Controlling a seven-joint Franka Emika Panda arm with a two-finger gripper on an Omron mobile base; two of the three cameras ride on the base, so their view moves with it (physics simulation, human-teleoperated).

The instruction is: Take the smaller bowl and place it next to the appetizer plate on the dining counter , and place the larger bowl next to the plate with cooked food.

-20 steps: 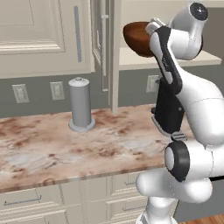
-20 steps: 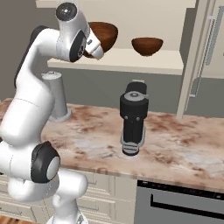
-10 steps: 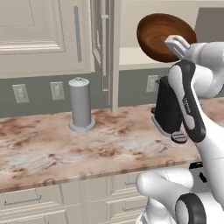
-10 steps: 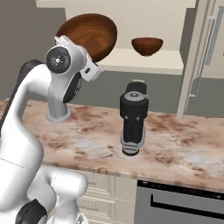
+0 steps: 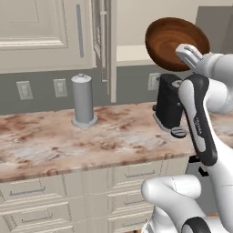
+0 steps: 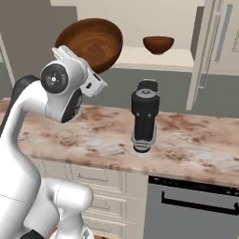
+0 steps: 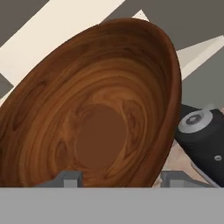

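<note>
My gripper is shut on the rim of the larger bowl, a deep brown wooden bowl with visible grain. I hold it tipped on its side in the air, above the wall counter and in front of the shelf. Its hollow faces the hand camera, with my gripper at its lower rim. From the right, the larger bowl rises above my gripper. The smaller bowl, dark reddish-brown, sits upright on the cream shelf. The dining counter and both plates are out of view.
A dark cylindrical appliance stands on the marbled wall counter, just below the held bowl. A grey canister stands further left. An open cabinet door hangs beside the shelf. Cream drawers and a dark oven front lie below.
The arm has drawn back from the shelf, carrying the larger bowl up and toward the cameras. The bowl has tipped from upright onto its side. The smaller bowl has not moved.
</note>
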